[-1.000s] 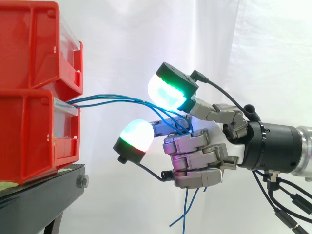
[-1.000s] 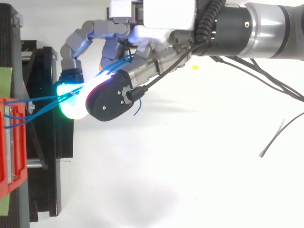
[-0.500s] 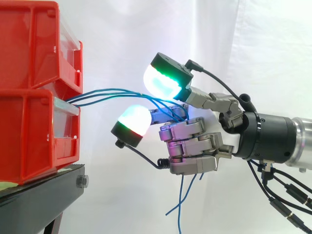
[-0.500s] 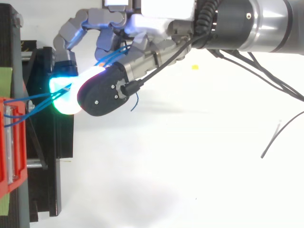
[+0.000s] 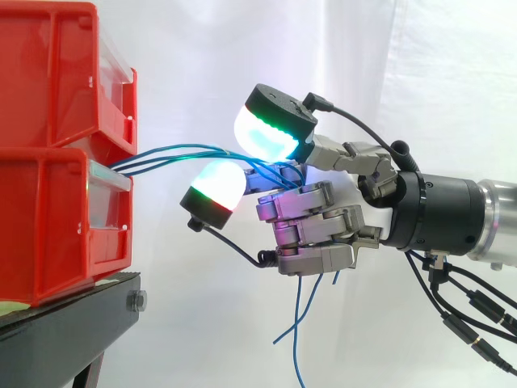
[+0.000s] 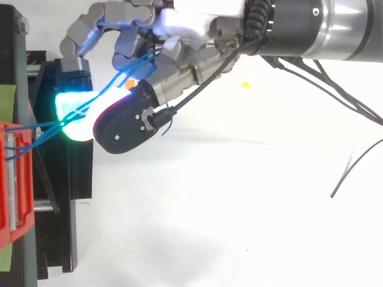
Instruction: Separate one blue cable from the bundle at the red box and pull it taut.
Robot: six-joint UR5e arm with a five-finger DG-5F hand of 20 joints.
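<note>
Two red bins (image 5: 50, 153) are stacked at the left edge of the side view, on a black stand (image 5: 77, 319). The upper bin overhangs the lower one.

The blue cables (image 5: 174, 151) are thin, several in number and all the same blue. They leave the front of the bins at the seam between the upper and lower bin. From there they run rightward as a loose bundle, nearly level with a slight upward arch. In the top view most of the strands lie close together at the bin front and cross one another before they reach the glowing pad. One strand stands apart from the rest at the bin front.

The robot hand (image 5: 319, 234) is to the right of the bins, clear of them, with its palm turned toward the bins. Two fingers reach out toward the bins, one above and one below the bundle. Their fingertips (image 5: 271, 133) glow white and green. The cables pass between these two pads and into the palm. The remaining fingers are curled tightly across the palm, closing the cables in. The loose cable ends hang down below the curled fingers.

The wrist and arm (image 5: 452, 222) extend level to the right edge, in front of the white curtain (image 5: 436, 81).
</note>
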